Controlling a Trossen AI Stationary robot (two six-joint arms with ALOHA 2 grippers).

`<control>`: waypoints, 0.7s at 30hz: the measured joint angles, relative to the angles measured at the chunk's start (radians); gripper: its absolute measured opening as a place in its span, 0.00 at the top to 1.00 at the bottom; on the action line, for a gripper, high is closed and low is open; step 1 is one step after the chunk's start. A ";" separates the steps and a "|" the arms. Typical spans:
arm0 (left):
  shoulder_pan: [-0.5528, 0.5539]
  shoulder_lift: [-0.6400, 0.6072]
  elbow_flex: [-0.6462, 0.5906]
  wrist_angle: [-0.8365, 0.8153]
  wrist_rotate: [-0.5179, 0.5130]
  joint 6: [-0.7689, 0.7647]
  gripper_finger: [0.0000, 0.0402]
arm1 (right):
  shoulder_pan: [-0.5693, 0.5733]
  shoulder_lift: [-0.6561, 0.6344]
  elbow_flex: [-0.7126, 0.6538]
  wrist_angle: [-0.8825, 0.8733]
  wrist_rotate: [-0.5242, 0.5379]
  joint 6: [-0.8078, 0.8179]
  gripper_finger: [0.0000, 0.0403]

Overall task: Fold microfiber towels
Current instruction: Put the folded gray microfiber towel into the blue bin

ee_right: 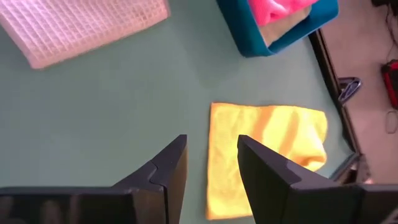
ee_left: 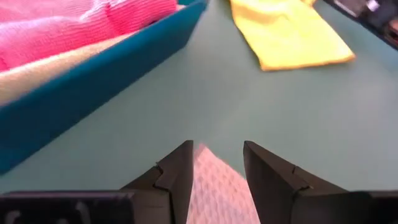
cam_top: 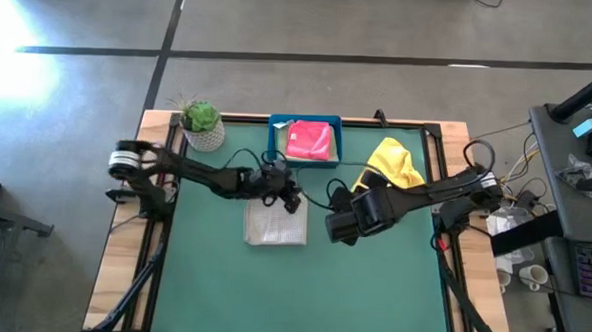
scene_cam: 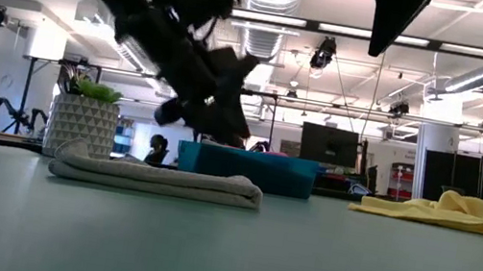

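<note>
Green tabletop (cam_top: 301, 286) with wooden border, open workshop room behind. Light grey towel (cam_top: 275, 223) lies folded flat at centre. Left gripper (cam_top: 291, 198) hovers just above grey towel's far edge, jaws partly open, holding nothing. Right gripper (cam_top: 339, 228) hangs over bare tabletop right of grey towel, jaws partly open, empty. Yellow towel (cam_top: 394, 162) lies rumpled at far right. Pink towel (cam_top: 309, 140) sits in blue tray (cam_top: 275, 145) at far edge, beside potted plant (cam_top: 202, 124).
</note>
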State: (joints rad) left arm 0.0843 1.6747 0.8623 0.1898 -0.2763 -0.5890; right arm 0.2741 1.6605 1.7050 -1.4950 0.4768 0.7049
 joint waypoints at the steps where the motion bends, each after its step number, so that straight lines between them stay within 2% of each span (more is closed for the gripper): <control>1: 0.000 -0.035 -0.001 -0.047 0.013 0.017 0.69 | 0.000 -0.014 -0.015 0.019 0.000 0.008 0.67; 10: -0.034 -0.397 -0.017 -0.427 0.011 0.151 0.69 | -0.003 -0.143 -0.229 0.318 -0.032 0.085 0.67; 14: -0.051 -0.545 -0.093 -0.461 0.010 0.150 0.69 | -0.003 -0.179 -0.323 0.488 -0.048 0.130 0.67; 21: -0.076 -0.759 -0.264 -0.429 0.029 0.098 0.69 | -0.004 -0.206 -0.463 0.798 -0.102 0.199 0.67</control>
State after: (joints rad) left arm 0.0084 0.9159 0.5987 -0.2396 -0.2470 -0.4913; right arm 0.2699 1.4545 1.2422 -0.6966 0.3753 0.9035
